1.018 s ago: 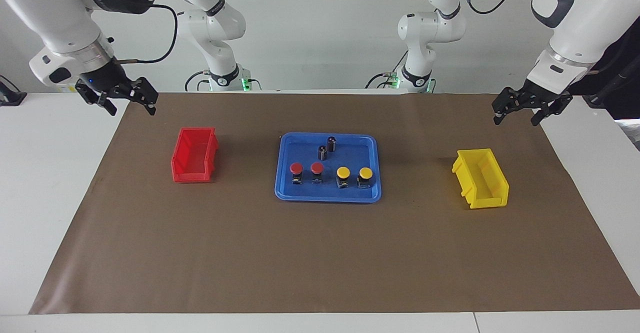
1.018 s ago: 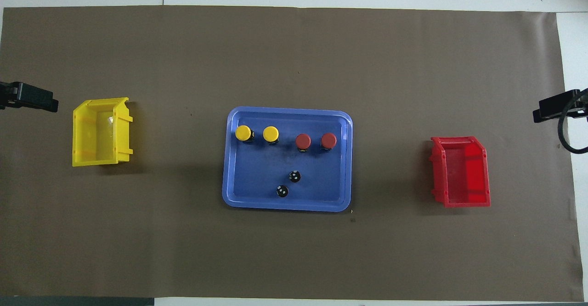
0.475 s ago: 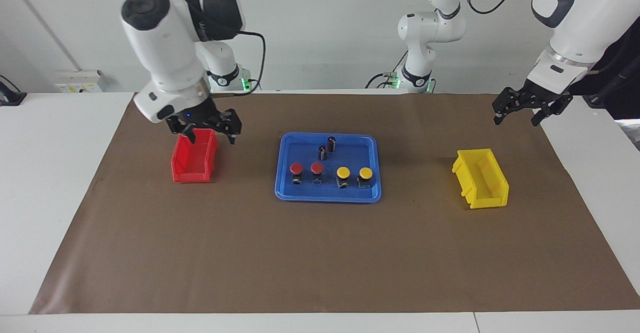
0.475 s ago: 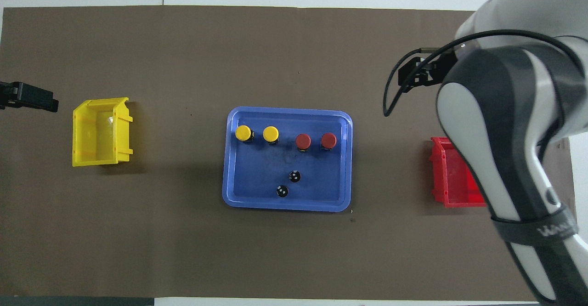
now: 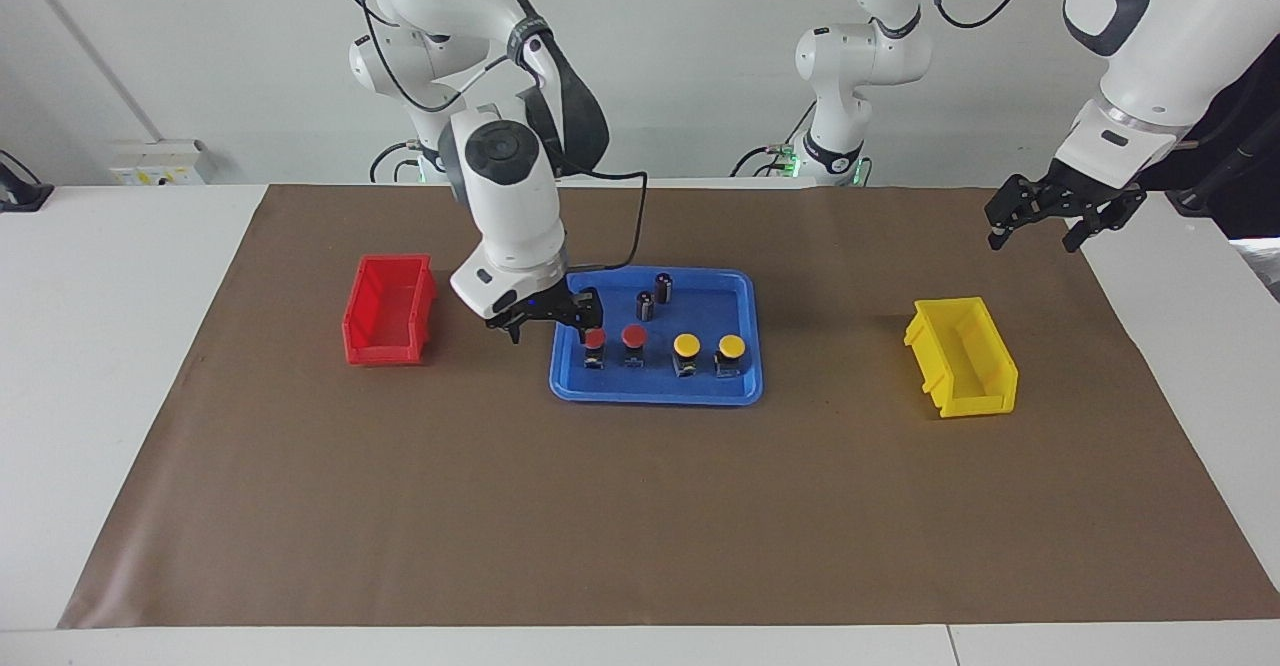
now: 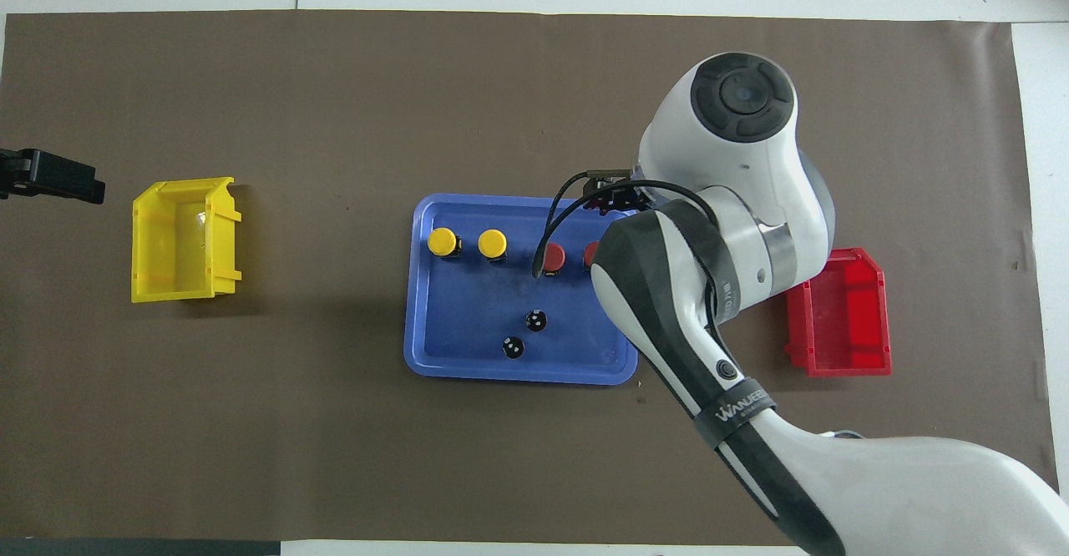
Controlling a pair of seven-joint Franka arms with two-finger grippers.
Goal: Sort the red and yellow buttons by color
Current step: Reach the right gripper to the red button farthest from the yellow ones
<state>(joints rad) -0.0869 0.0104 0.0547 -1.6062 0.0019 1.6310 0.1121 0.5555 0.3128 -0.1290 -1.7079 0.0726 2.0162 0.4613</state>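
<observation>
Buttons, four in number, stand in a row in the blue tray (image 5: 745,291) at the middle of the surface (image 5: 120,276), on the part of the tray farther from the robots: two red buttons (image 5: 633,335) toward the right arm's end and two yellow buttons (image 5: 686,345) toward the left arm's end, each on a dark boxy base. Two dark cylinders (image 5: 663,287) with silvery tops stand in the same tray, nearer to the robots than the row. The red bin (image 5: 388,310) sits on the brown mat (image 5: 640,516) toward the right arm's end, well apart from the tray, and nothing shows inside it. The yellow bin (image 5: 962,356) sits toward the left arm's end, likewise with nothing showing inside. The right pincer (image 5: 553,318) hangs well above the tray's edge at the right arm's end, some way higher than the outermost red button, fingers spread wide and holding nothing. In the overhead view the right arm covers most of that outermost red button, one corner of the tray and part of the red bin. The left pincer (image 5: 1035,221) waits over the mat's edge near the yellow bin, open and empty; the overhead view cuts it off at the frame edge.
</observation>
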